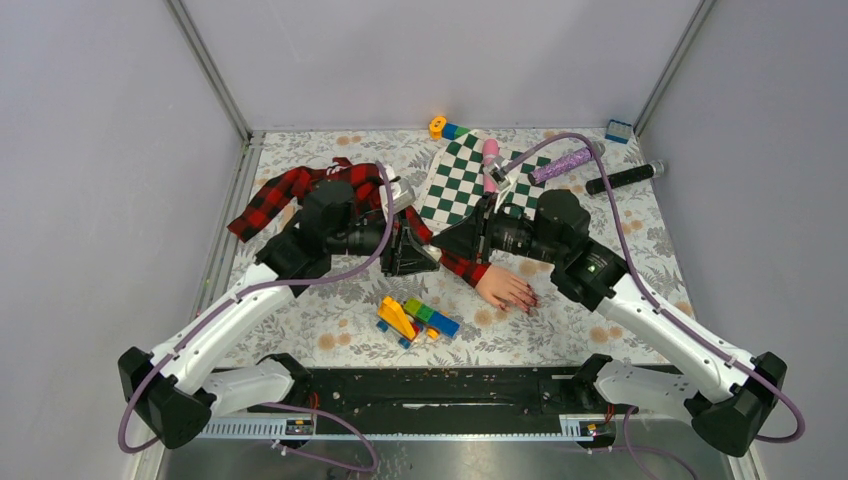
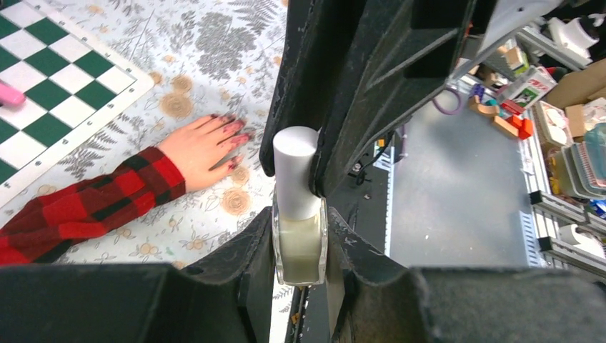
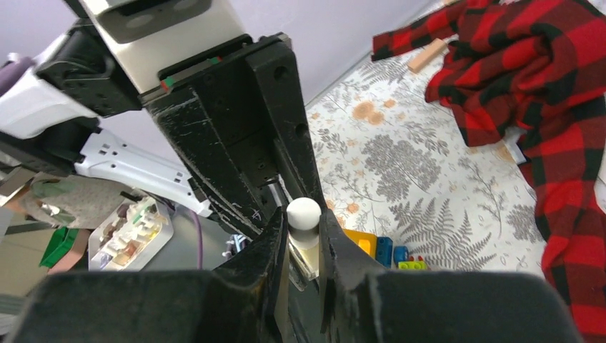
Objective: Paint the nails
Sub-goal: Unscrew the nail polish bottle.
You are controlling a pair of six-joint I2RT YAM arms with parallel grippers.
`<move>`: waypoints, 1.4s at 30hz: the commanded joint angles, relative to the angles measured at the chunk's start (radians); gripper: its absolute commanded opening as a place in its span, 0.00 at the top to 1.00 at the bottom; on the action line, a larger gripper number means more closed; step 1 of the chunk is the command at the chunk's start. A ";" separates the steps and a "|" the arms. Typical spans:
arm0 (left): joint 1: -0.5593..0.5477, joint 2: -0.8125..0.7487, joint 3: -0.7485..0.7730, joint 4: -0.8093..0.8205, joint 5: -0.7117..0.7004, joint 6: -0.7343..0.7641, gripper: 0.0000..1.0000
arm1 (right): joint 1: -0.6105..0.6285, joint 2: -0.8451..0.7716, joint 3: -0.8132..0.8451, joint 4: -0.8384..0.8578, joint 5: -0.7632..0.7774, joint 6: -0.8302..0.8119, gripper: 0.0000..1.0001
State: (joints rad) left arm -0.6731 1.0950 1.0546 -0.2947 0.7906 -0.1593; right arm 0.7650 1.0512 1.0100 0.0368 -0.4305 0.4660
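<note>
The left arm (image 1: 225,315) rises from its base at the lower left of the top view and reaches up and right toward the centre. The right arm (image 1: 665,335) mirrors it from the lower right, reaching up and left. Their wrists point at each other, and the two hands meet fingertip to fingertip at mid-frame. The left hand (image 1: 428,258) is clamped on the glass body of a small pale bottle (image 2: 300,250). The right hand (image 1: 446,243) is clamped on its white cap (image 2: 295,168).
</note>
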 commanded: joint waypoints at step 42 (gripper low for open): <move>-0.031 -0.054 -0.041 0.143 -0.307 -0.050 1.00 | 0.208 0.071 0.047 0.132 0.638 0.120 0.62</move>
State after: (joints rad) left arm -0.6994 1.0389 1.0073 -0.1902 0.5056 -0.2012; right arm 0.9600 1.1076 1.0016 0.1680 0.1589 0.6071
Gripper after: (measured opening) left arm 0.264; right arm 0.423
